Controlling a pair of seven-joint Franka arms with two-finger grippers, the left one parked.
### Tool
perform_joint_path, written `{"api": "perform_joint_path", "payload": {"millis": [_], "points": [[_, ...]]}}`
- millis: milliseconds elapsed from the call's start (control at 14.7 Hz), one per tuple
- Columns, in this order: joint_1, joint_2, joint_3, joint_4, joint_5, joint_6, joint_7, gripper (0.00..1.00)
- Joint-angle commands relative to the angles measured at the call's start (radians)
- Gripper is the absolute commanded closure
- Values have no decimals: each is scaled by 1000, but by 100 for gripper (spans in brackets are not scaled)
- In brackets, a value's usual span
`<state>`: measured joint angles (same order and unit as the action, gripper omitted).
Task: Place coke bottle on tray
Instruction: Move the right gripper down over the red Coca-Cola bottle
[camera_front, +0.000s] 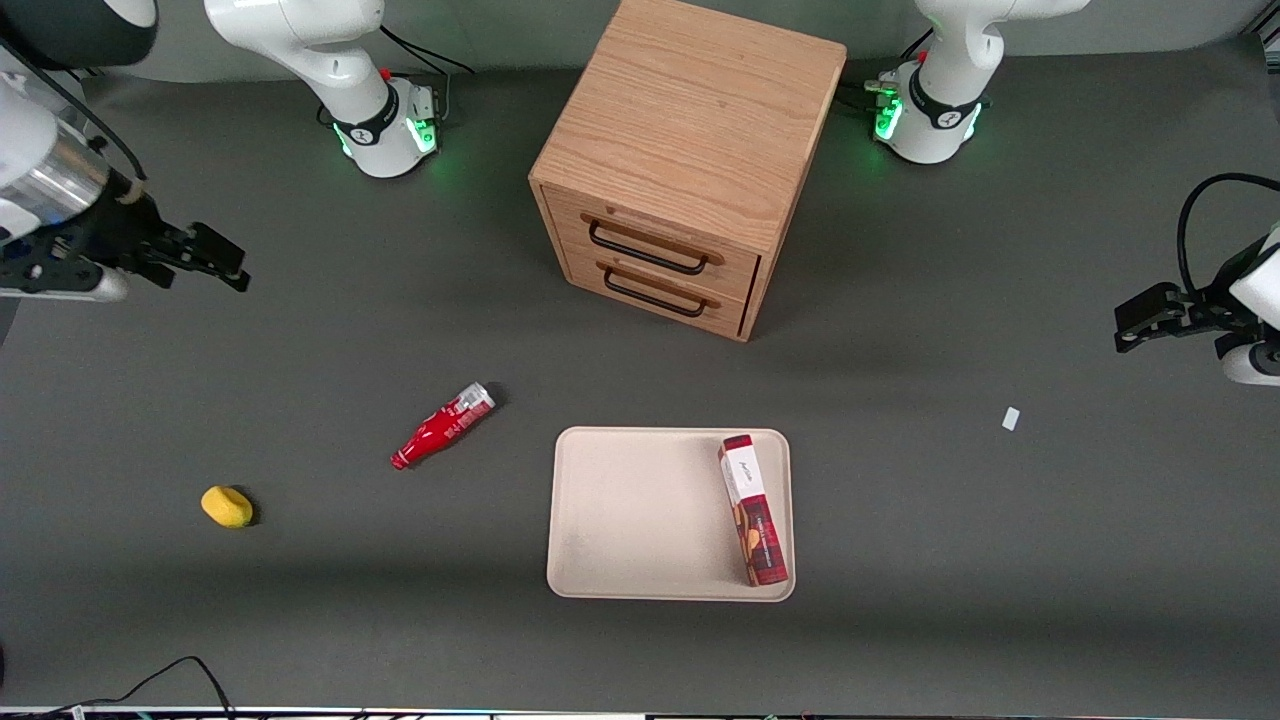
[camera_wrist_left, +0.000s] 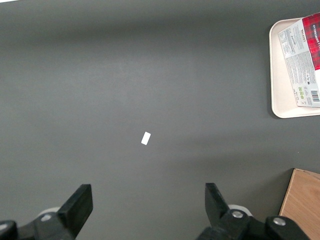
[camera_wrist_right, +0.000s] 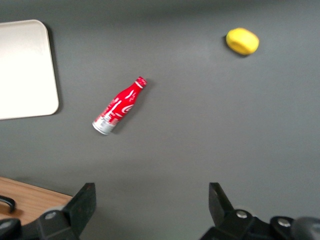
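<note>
**Tabletop stock, bottle off tray**

- Coke bottle (camera_front: 443, 425) (camera_wrist_right: 119, 106): lying on its side on the table, just off the tray (camera_front: 620, 520) (camera_wrist_right: 22, 70) toward the working arm's end; silver base farther from the front camera than the red cap.
- Red-and-white box (camera_front: 753, 509) (camera_wrist_left: 303, 60): lying on the tray, along its edge toward the parked arm's end.
- Yellow object (camera_front: 227, 506) (camera_wrist_right: 242, 41): possibly a lemon; well apart from the tray, past the bottle.
- Wooden drawer cabinet (camera_front: 680, 160): farther from the front camera than the tray, two drawers closed.
- Gripper (camera_front: 205, 262) (camera_wrist_right: 152, 205): raised, well apart from the tray at the working arm's end; jaws spread, holding nothing.
- Small white scrap (camera_front: 1011, 418) (camera_wrist_left: 145, 138): on the table, toward the parked arm's end from the tray.
</note>
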<state>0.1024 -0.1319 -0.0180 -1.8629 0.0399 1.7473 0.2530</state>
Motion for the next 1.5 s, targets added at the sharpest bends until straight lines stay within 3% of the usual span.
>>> {"api": "perform_joint_path", "payload": {"millis": [0,136,340,612,816,1155,1427], "points": [[13,110,0,47,79,35,151,0],[14,170,36,47,115,87,292,0],[14,280,102,44,98,182,558,0],[40,437,141,38,35,314,782,0],[59,543,144,37,-58,397,937,0],[79,678,142,19,-75,546,1005,0],[73,732,136,13,-89,578,1013,0]]}}
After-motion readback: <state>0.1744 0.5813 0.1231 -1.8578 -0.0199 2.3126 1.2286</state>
